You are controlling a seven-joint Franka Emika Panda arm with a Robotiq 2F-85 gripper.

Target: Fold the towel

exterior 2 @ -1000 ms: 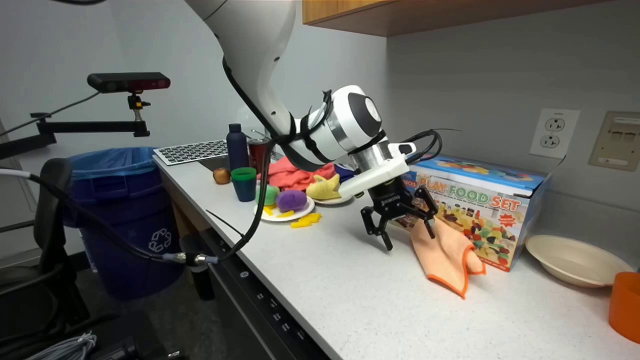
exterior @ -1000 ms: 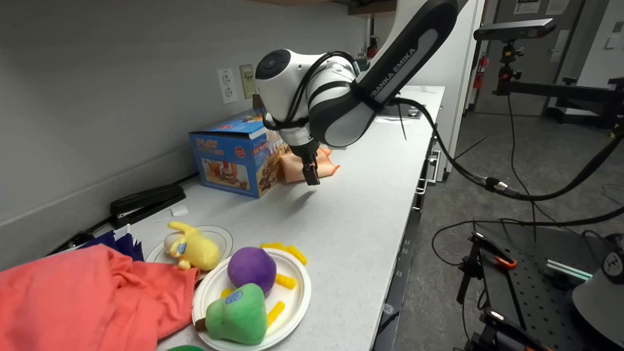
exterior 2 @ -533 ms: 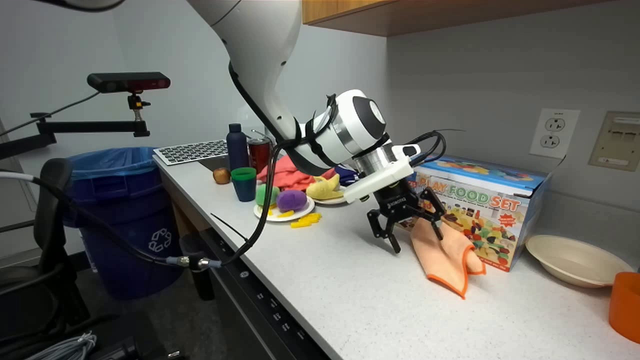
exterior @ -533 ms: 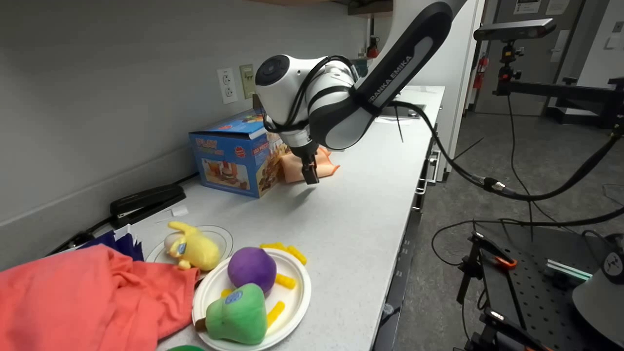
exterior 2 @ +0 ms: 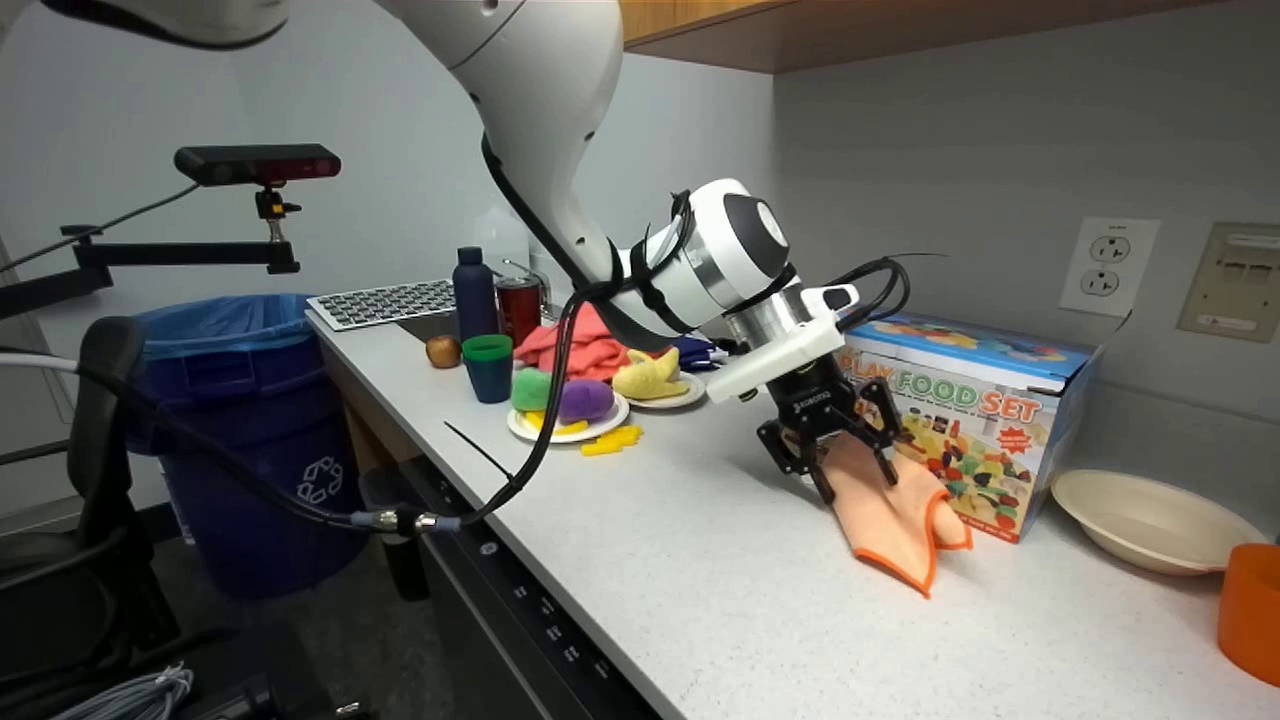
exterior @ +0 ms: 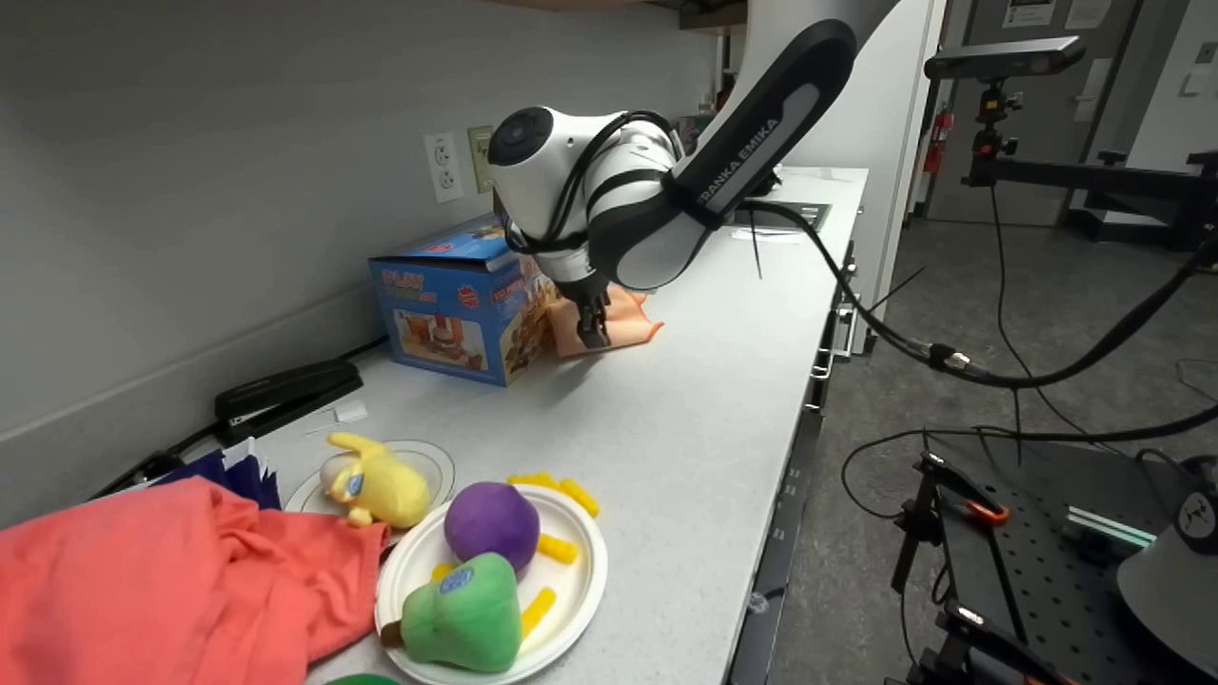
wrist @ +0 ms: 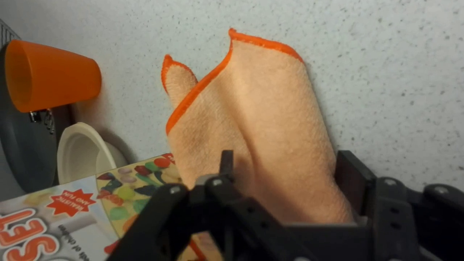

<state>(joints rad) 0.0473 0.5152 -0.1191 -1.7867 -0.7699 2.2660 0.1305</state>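
The towel (exterior 2: 890, 530), pale peach with an orange hem, lies crumpled on the counter against the blue box (exterior 2: 970, 430). It also shows in an exterior view (exterior: 628, 322) and the wrist view (wrist: 268, 90), with one corner pointing away from the box. My gripper (exterior 2: 860, 490) is open at the towel's near-side end. In the wrist view the gripper (wrist: 285, 156) has the towel's body between its spread fingers. The right finger sits along the towel's edge and the left finger overlaps it. I cannot tell whether the fingertips touch cloth or counter. The towel's end under the gripper is hidden.
The blue box stands close beside the gripper, along the wall. A tan bowl (exterior 2: 1150, 525) and an orange cup (exterior 2: 1250, 615) stand beyond the towel. A white plate (exterior: 580, 609) with toy food and a large red-salmon cloth (exterior: 190, 590) lie farther along the counter.
My gripper has moved toward the towel, from beside it to over its end. Its fingers look somewhat closer together than before. The towel has not visibly moved.
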